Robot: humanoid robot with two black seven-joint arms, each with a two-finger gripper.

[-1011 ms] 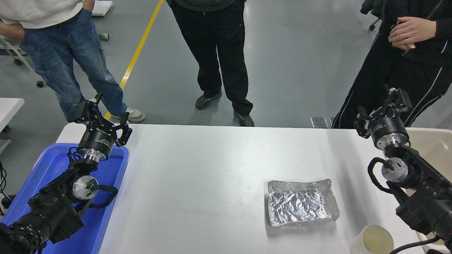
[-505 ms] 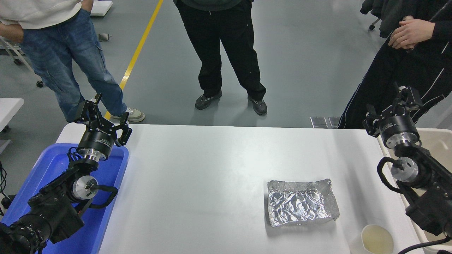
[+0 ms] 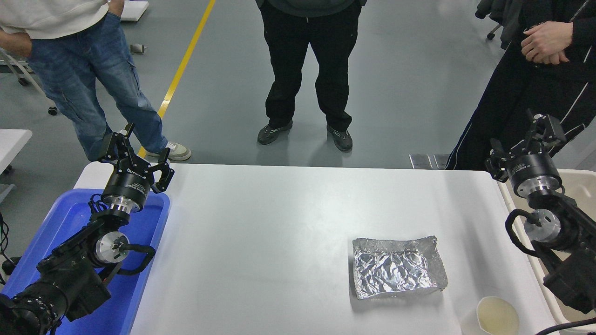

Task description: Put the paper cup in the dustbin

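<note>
Your white table [image 3: 279,232] fills most of the head view, with three people standing on the grey floor beyond its far edge: one in jeans [image 3: 79,60] at the far left, one in black trousers [image 3: 307,65] at the middle, and one in dark clothes with clasped hands [image 3: 542,42] at the far right. On the table's left end you have the blue plastic tub [image 3: 139,260], and your left arm is parked over it, its left gripper [image 3: 137,156] raised above the tub's far corner with the fingers spread apart and holding nothing. Along the right edge sits the dustbin [image 3: 582,181], beige and only partly in view, most of it hidden behind your right arm. Your right gripper [image 3: 526,142] hangs above the bin's far-left corner, by the table's far right corner, fingers parted and empty. On the table's right half lies a crumpled silver foil tray [image 3: 398,267]. The paper cup [image 3: 497,315] stands upright at the table's near right corner, cut by the picture's bottom edge, near the foil tray but apart from it, and well apart from your right gripper.
</note>
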